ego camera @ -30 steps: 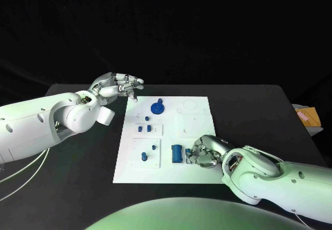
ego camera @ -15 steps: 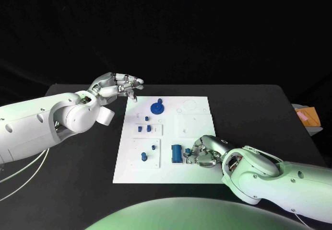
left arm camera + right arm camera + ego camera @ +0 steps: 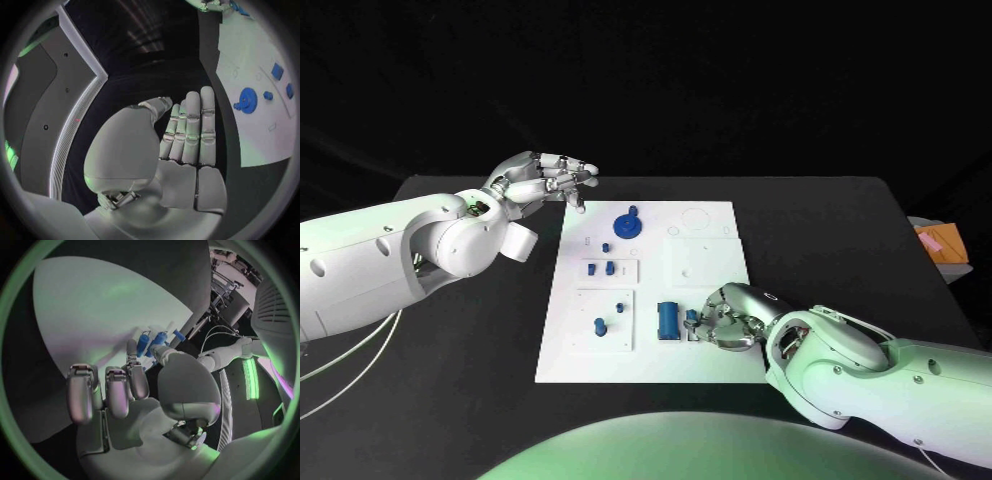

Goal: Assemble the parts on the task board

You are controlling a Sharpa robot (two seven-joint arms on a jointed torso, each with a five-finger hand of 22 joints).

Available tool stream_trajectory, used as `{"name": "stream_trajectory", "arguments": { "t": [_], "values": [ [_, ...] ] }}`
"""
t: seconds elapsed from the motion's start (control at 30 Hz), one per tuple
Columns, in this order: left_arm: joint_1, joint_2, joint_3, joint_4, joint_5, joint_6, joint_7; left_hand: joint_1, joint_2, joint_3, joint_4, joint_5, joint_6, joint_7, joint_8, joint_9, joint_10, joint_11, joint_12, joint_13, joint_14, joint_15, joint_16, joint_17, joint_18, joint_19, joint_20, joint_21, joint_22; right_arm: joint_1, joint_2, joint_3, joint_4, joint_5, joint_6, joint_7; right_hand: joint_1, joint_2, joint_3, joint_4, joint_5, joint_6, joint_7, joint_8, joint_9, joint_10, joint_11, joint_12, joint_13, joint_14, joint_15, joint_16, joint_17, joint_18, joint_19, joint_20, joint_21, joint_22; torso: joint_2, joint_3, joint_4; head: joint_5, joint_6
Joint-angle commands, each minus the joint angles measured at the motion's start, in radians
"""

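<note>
The white task board (image 3: 711, 270) lies in the middle of the black table. On it are a blue gear (image 3: 629, 225), two small blue parts (image 3: 599, 268) on a raised plate, a blue peg (image 3: 600, 326) and a blue cylinder (image 3: 671, 320). My right hand (image 3: 728, 320) hangs above the board's near right part, its fingers curled. Thumb and a finger pinch a small blue part (image 3: 692, 318) right beside the cylinder; the right wrist view shows that part (image 3: 143, 344) at the fingertips. My left hand (image 3: 542, 182) hangs above the board's far left corner and holds nothing (image 3: 184, 140). The gear (image 3: 247, 100) lies off to its side.
A tan object (image 3: 943, 243) sits just beyond the table's right edge. White cables (image 3: 343, 365) hang by the left arm. Bare black table (image 3: 834, 240) runs along both sides of the board.
The right hand's fingers have shifted slightly at the small blue part beside the cylinder. The left hand has stayed where it was.
</note>
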Motion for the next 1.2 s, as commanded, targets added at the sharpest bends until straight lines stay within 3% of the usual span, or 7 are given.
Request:
{"name": "stream_trajectory", "arguments": {
  "t": [0.03, 0.67, 0.73, 0.8, 0.9, 1.03, 1.2],
  "values": [
    [0.001, 0.0, 0.001, 0.001, 0.005, 0.015, 0.006, -0.007, 0.003, 0.007, 0.0, 0.003, -0.004, 0.004, -0.007, 0.001, -0.007, -0.002, 0.006, -0.001, -0.003, 0.003, 0.004, -0.001, 0.005, 0.005, 0.002, -0.006, -0.001, -0.001, -0.011, 0.0, 0.015, -0.01, -0.001, 0.019, 0.001, 0.009, -0.006, -0.002, -0.001, 0.006, -0.003, -0.003, 0.001, 0.005, 0.001, 0.002, 0.11, 0.103, -0.008, 0.005, 0.256, -0.007, 0.087, -0.005, -0.005, 0.221, 0.0, -0.0005, -0.0001, 0.001, 0.0],
    [0.001, 0.0, 0.001, 0.0, 0.004, 0.016, 0.004, -0.009, 0.003, 0.007, 0.001, 0.003, -0.004, 0.004, -0.008, 0.001, -0.007, -0.002, 0.006, -0.001, -0.003, 0.003, 0.004, -0.001, 0.005, 0.004, 0.003, -0.007, -0.002, 0.0, -0.027, 0.001, 0.036, -0.013, 0.014, 0.027, 0.036, 0.023, -0.005, -0.011, 0.016, 0.007, -0.004, -0.003, 0.0, 0.007, -0.001, 0.004, 0.112, 0.103, -0.01, 0.006, 0.258, -0.007, 0.088, -0.006, -0.004, 0.222, 0.0, -0.0011, 0.0005, -0.002, 0.0],
    [0.001, 0.0, 0.001, 0.0, 0.004, 0.015, 0.004, -0.009, 0.003, 0.007, 0.001, 0.003, -0.004, 0.004, -0.008, 0.001, -0.007, -0.002, 0.006, -0.001, -0.003, 0.003, 0.004, -0.001, 0.005, 0.004, 0.003, -0.007, -0.002, 0.0, -0.029, 0.001, 0.032, -0.014, 0.021, 0.027, 0.088, 0.021, 0.001, -0.028, -0.014, 0.006, -0.004, -0.003, -0.001, 0.008, -0.001, 0.004, 0.113, 0.103, -0.01, 0.006, 0.258, -0.007, 0.088, -0.007, -0.004, 0.222, 0.0, -0.0013, 0.0004, -0.002, 0.0],
    [0.001, -0.001, 0.001, 0.0, 0.003, 0.015, 0.004, -0.009, 0.003, 0.007, 0.001, 0.003, -0.004, 0.004, -0.008, 0.001, -0.007, -0.002, 0.006, -0.001, -0.003, 0.003, 0.004, -0.001, 0.005, 0.004, 0.003, -0.007, -0.002, 0.0, -0.032, 0.001, 0.027, -0.015, 0.03, 0.028, 0.139, 0.015, 0.01, -0.045, -0.09, 0.005, -0.005, -0.004, -0.002, 0.008, -0.002, 0.004, 0.114, 0.104, -0.011, 0.006, 0.259, -0.008, 0.088, -0.007, -0.003, 0.223, 0.0, -0.0016, 0.0003, -0.002, 0.0],
    [0.001, 0.0, 0.001, -0.001, 0.002, 0.016, 0.004, -0.009, 0.003, 0.007, 0.001, 0.003, -0.004, 0.004, -0.008, 0.001, -0.007, -0.002, 0.006, -0.001, -0.003, 0.003, 0.004, -0.001, 0.005, 0.004, 0.003, -0.007, -0.002, 0.001, -0.034, 0.001, 0.021, -0.017, 0.046, 0.031, 0.175, 0.003, 0.017, -0.061, -0.124, 0.005, -0.006, -0.005, -0.004, 0.008, -0.002, 0.003, 0.114, 0.104, -0.011, 0.006, 0.259, -0.008, 0.088, -0.007, -0.003, 0.223, 0.001, -0.001, 0.0001, 0.0, 0.0],
    [0.0, 0.001, 0.001, -0.001, 0.002, 0.016, 0.006, -0.009, 0.003, 0.007, 0.001, 0.003, -0.004, 0.004, -0.008, 0.001, -0.007, -0.002, 0.006, -0.001, -0.003, 0.003, 0.004, -0.001, 0.005, 0.004, 0.003, -0.007, -0.002, 0.001, -0.031, 0.001, 0.013, -0.023, 0.056, 0.032, 0.205, -0.011, 0.019, -0.077, -0.163, 0.01, -0.008, -0.003, -0.005, 0.011, -0.004, 0.008, 0.119, 0.104, -0.012, 0.007, 0.26, -0.008, 0.088, -0.008, -0.003, 0.224, 0.0, -0.0007, -0.0004, -0.001, 0.0],
    [0.0, 0.002, 0.001, -0.001, 0.002, 0.015, 0.009, -0.009, 0.003, 0.008, 0.001, 0.003, -0.004, 0.004, -0.008, 0.002, -0.008, -0.002, 0.006, -0.001, -0.004, 0.003, 0.004, -0.001, 0.005, 0.004, 0.003, -0.007, -0.002, 0.001, -0.033, 0.001, 0.004, -0.029, 0.028, 0.037, 0.209, -0.01, 0.02, -0.078, -0.167, 0.01, -0.008, -0.003, -0.005, 0.009, -0.004, 0.005, 0.116, 0.103, -0.012, 0.006, 0.258, -0.007, 0.088, -0.008, -0.006, 0.223, 0.0, -0.0006, -0.0001, -0.002, 0.0]
  ]
}}
